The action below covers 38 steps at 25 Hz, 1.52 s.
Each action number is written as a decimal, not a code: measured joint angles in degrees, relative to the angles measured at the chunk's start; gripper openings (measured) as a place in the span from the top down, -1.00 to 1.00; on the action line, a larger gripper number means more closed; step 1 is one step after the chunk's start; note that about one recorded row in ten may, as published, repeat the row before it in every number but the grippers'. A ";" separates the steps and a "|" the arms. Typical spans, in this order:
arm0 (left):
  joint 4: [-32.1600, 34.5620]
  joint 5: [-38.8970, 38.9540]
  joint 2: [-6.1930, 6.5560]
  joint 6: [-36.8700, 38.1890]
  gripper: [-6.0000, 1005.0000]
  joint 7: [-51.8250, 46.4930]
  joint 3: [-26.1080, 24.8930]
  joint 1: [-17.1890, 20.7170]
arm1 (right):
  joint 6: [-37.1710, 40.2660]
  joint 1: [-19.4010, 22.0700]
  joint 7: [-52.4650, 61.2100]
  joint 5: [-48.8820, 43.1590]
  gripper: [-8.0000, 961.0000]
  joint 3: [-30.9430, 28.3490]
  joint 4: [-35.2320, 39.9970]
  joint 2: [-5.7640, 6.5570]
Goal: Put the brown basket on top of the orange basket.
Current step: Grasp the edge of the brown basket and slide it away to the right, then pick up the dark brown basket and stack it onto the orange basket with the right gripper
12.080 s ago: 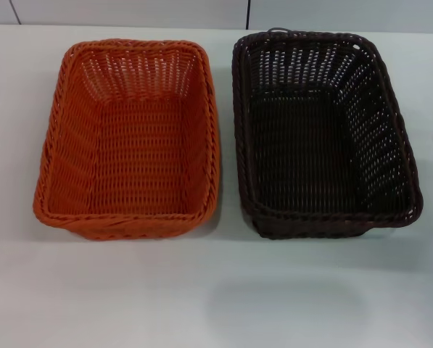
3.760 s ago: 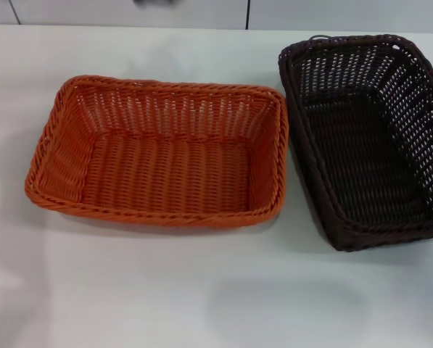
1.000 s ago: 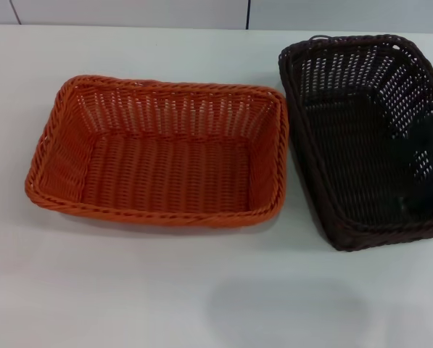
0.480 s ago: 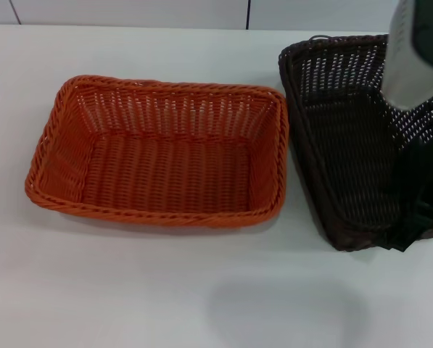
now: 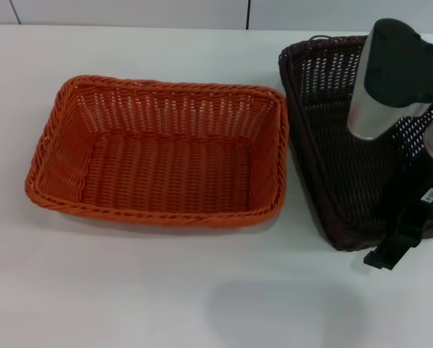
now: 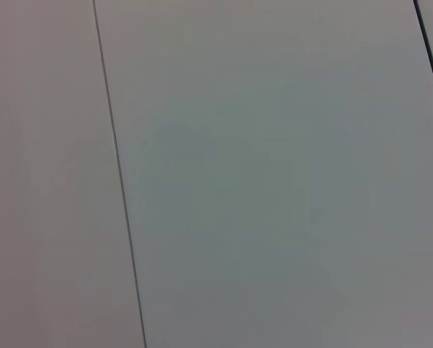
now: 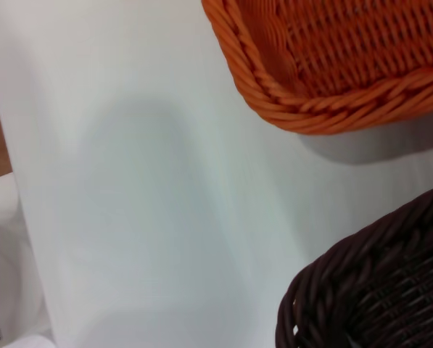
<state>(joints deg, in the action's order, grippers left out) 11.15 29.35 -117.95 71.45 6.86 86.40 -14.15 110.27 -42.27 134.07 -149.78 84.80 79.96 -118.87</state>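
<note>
A white counter (image 5: 201,290) seen from my head camera, with two woven baskets side by side, not touching.

The orange basket (image 5: 158,152) sits left of centre, open side up, empty, its long side running left to right. The brown basket (image 5: 332,145) sits to its right, near the right edge of the view, also open side up and resting on the counter. A narrow strip of counter shows between them.

My right arm reaches in from the right over the brown basket. Its right tool (image 5: 401,232) hangs at the basket's near end, dark against the dark weave, with a black part poking out past the near rim. I cannot tell whether the tool is apart, together, or clamped on the rim; the dark parts blend with the basket.

My right wrist camera looks down on bare counter between a corner of the orange basket and a corner of the brown one, which agrees with the tool being at the brown basket's near end.

My left tool is not in sight; its wrist camera shows only a plain pale surface with thin dark seams.

My reading of progress: early. The brown basket is not yet lifted. Still to do: grip it, raise it, carry it left, and set it on the orange basket.
</note>
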 joint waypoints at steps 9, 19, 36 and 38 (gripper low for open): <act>0.06 0.00 0.00 0.09 -0.60 0.00 -0.01 -0.17 | -1.95 0.24 -1.18 -4.91 -0.42 3.65 -1.20 0.04; -0.12 0.00 0.00 0.33 -0.60 0.11 -0.01 -0.26 | -2.76 0.69 -3.85 -4.79 0.03 3.32 0.32 0.05; -0.12 0.00 0.00 0.63 -0.60 0.16 -0.01 0.25 | -19.40 7.30 -1.61 -11.32 0.64 5.96 25.00 -0.31; -0.10 0.00 0.00 0.63 -0.60 0.14 -0.01 0.26 | -21.09 7.44 -1.71 -11.27 0.64 7.15 27.13 -0.32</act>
<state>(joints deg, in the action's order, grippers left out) 11.04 29.35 -117.95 72.08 6.99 86.40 -13.89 89.19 -34.83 132.35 -161.05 91.95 107.09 -119.19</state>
